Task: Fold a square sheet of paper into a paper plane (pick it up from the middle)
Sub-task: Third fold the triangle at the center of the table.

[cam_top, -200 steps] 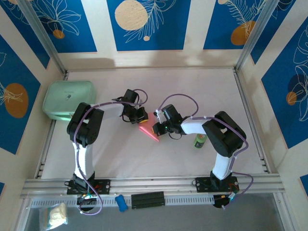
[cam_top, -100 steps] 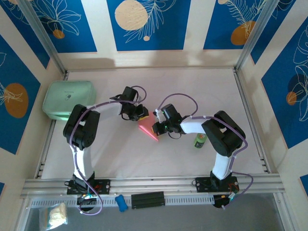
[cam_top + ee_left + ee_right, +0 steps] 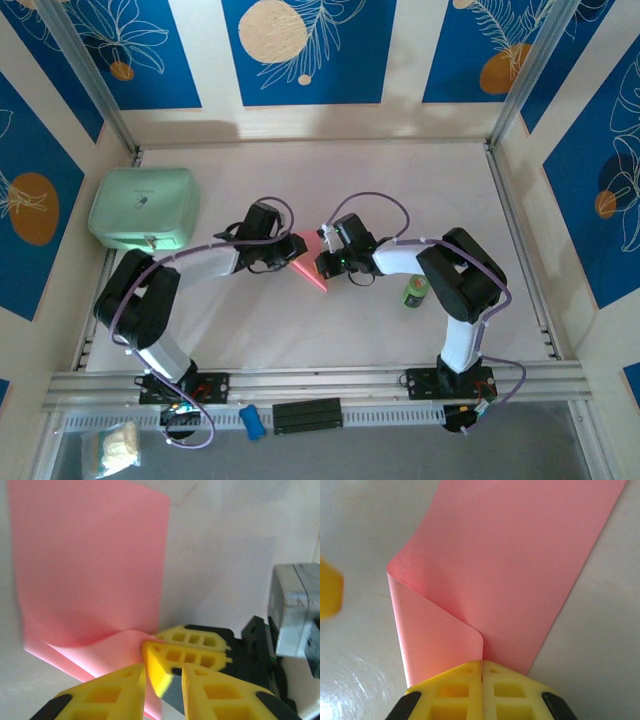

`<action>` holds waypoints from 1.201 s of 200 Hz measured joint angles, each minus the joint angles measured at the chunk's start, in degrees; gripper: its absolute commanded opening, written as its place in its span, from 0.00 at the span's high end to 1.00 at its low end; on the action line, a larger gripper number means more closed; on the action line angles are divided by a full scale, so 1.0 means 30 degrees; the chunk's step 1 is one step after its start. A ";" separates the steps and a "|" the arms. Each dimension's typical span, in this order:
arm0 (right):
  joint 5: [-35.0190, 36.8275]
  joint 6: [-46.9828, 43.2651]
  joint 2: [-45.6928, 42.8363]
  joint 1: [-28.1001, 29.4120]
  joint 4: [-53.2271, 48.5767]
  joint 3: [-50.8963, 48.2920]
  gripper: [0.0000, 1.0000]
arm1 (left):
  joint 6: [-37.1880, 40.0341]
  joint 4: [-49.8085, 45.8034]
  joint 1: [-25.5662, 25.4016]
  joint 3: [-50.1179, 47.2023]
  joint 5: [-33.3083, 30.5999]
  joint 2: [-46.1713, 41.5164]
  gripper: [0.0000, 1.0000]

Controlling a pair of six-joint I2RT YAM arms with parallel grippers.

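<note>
Near the middle of the bench (image 3: pixel 400 180), the right fingers (image 3: pixel 455 682) stayed clamped on the curled corner of the square sheet of paper (image 3: pixel 510 555) while the left fingers (image 3: pixel 100 697), now narrowly parted, had moved in beside them, probably to share the fold.

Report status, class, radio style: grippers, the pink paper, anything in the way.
Right gripper shut on curled fold of thin pink paper sheet. Left gripper open beside it. Small green can stands apart, by right arm.
</note>
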 measured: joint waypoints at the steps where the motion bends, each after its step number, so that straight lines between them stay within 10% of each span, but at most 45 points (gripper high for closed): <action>1: 0.0000 0.0000 0.0000 0.0000 0.0000 0.0000 0.97 | -0.0036 0.0051 -0.0022 -0.0029 -0.0007 -0.0007 0.75; 240: -0.0262 0.0270 0.0182 -0.0124 -0.0503 0.0372 0.97 | -0.3504 0.5348 -0.0699 -0.2142 -0.0124 0.2506 0.88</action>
